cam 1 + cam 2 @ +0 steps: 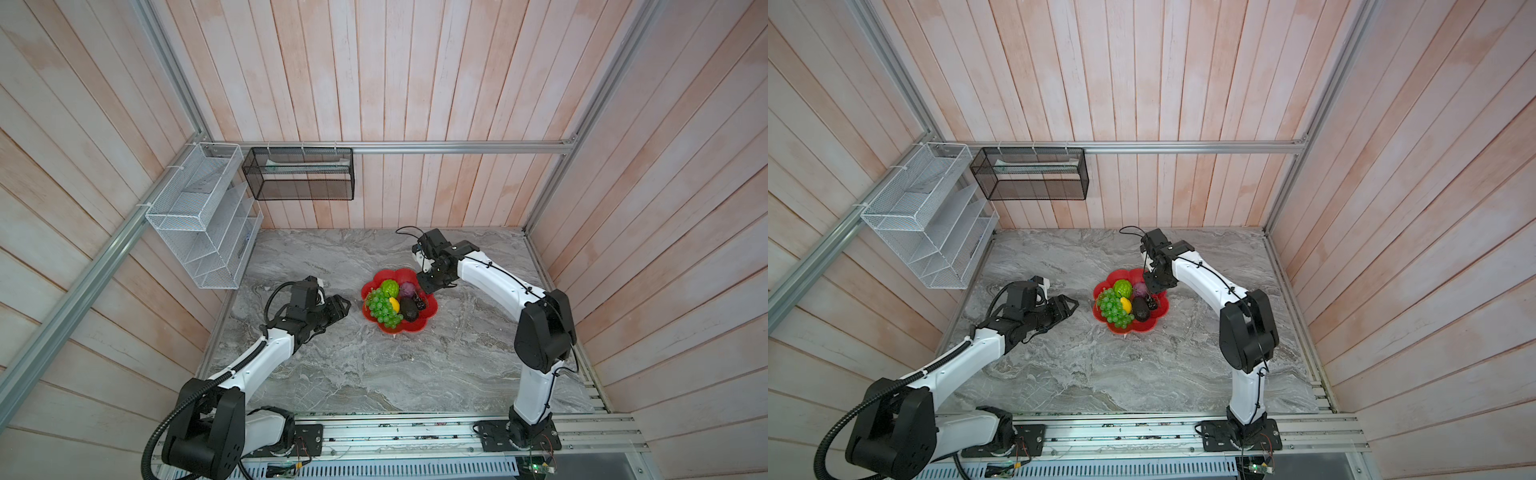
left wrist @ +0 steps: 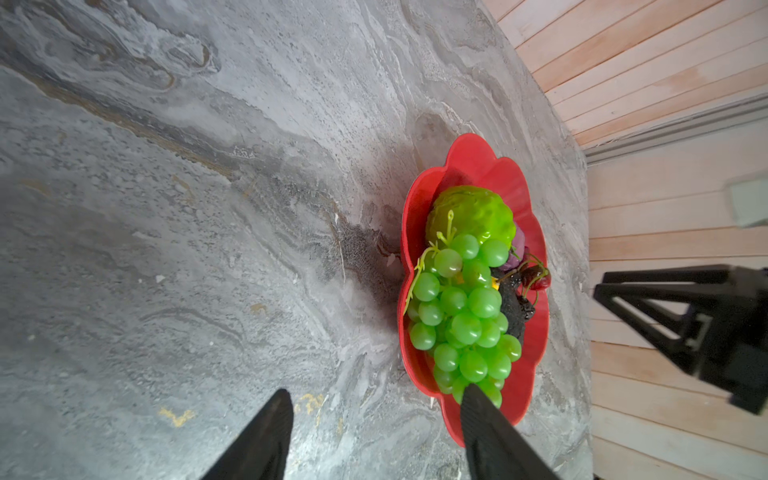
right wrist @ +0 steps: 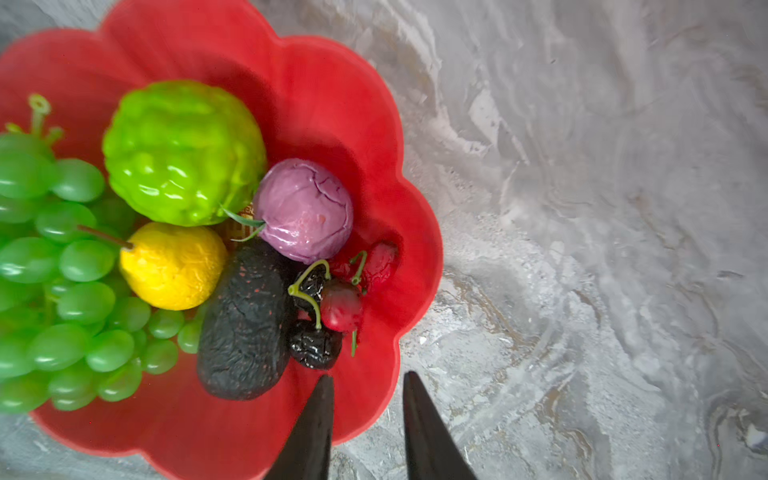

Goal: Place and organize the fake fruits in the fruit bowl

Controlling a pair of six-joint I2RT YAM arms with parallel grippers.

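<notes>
The red scalloped fruit bowl [image 1: 384,276] [image 1: 1117,275] sits on the marble table and holds all the fake fruits I can see. The right wrist view shows the green grape bunch [image 3: 62,291], bumpy lime-green ball [image 3: 183,153], purple ball [image 3: 305,210], yellow lemon [image 3: 172,268], dark avocado [image 3: 245,320], a red berry [image 3: 343,309] and a black berry [image 3: 313,347]. My right gripper [image 3: 368,376] [image 1: 428,284] hangs over the bowl's rim beside the berries, narrowly open and holding nothing. My left gripper [image 2: 376,390] [image 1: 343,305] stands wide open left of the bowl [image 2: 473,162], near the grapes [image 2: 461,316].
A white wire basket [image 1: 199,216] hangs on the left wall and a black mesh basket [image 1: 299,174] on the back wall, both above the table. Wooden walls close in the grey marble table [image 1: 374,365] on three sides. A metal rail runs along its front edge.
</notes>
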